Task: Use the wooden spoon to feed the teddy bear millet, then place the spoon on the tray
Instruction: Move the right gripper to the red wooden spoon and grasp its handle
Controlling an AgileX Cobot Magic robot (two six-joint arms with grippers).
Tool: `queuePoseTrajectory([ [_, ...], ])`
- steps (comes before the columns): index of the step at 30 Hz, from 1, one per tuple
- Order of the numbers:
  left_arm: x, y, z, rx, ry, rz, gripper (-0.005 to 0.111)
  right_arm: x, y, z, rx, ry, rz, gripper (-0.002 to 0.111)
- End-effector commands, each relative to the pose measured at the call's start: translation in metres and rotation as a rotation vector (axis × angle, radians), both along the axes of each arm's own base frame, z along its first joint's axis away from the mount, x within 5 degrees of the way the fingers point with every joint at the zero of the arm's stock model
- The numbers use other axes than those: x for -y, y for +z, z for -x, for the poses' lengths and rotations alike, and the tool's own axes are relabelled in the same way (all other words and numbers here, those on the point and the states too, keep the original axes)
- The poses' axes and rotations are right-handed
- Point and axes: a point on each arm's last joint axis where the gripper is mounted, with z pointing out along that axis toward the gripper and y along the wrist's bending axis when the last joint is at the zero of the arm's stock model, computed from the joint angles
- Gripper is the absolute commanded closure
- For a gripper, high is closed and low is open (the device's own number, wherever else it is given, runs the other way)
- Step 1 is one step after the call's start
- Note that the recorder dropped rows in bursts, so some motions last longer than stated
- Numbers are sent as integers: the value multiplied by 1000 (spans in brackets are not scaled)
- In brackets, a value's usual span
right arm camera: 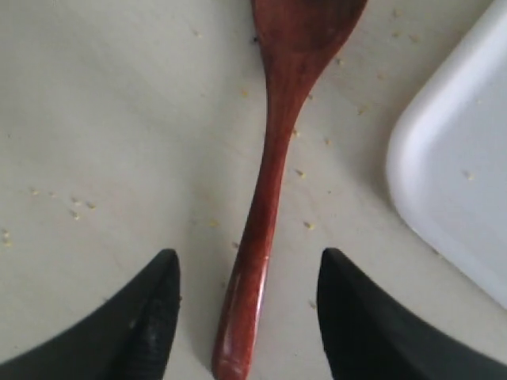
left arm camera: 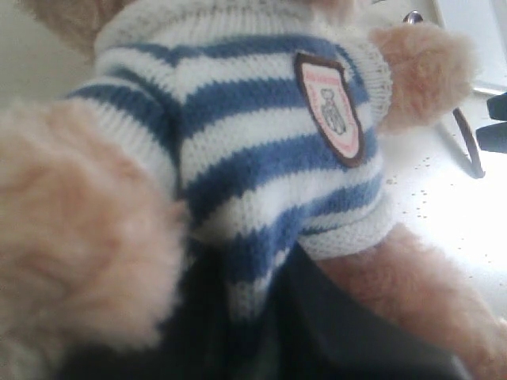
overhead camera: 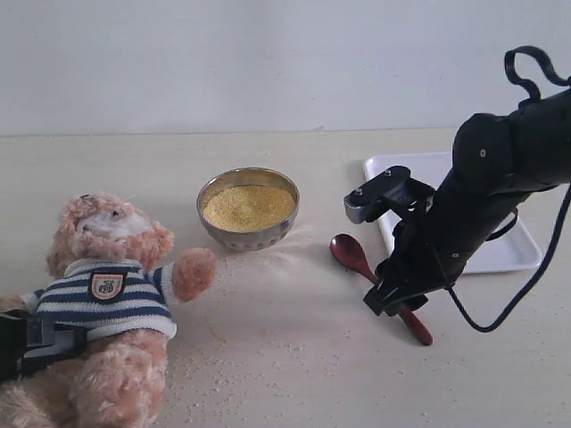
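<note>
Wooden spoon lying flat, right hand astride handle

On table: wooden spoon flat, handle between the spread fingers of right gripper; tray just beside gripper, to its right in exterior view; bowl with millet in it near, left of spoon; teddy bear well left, past bowl, lying down

I see a pale table carrying 4 things: teddy bear, metal bowl, wooden spoon, white tray; millet grains scattered around.
</note>
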Motion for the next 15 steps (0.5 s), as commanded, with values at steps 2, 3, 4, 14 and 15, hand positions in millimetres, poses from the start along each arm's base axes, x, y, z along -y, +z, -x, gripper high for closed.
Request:
queuePoseTrajectory([
  [2, 0, 2, 1, 12, 0, 10, 102, 0, -15, -2, -35, 10, 31, 55],
  [3, 0, 2, 1, 12, 0, 10, 102, -1, -16, -2, -33, 10, 31, 55],
  [4, 0, 2, 1, 12, 0, 10, 102, -1, -18, -2, -36, 9, 33, 55],
  [14, 0, 2, 1, 12, 0, 10, 102, 0, -28, -1, -75, 16, 53, 74],
  [15, 0, 2, 1, 12, 0, 10, 102, 0, -28, 0, -80, 15, 54, 83],
])
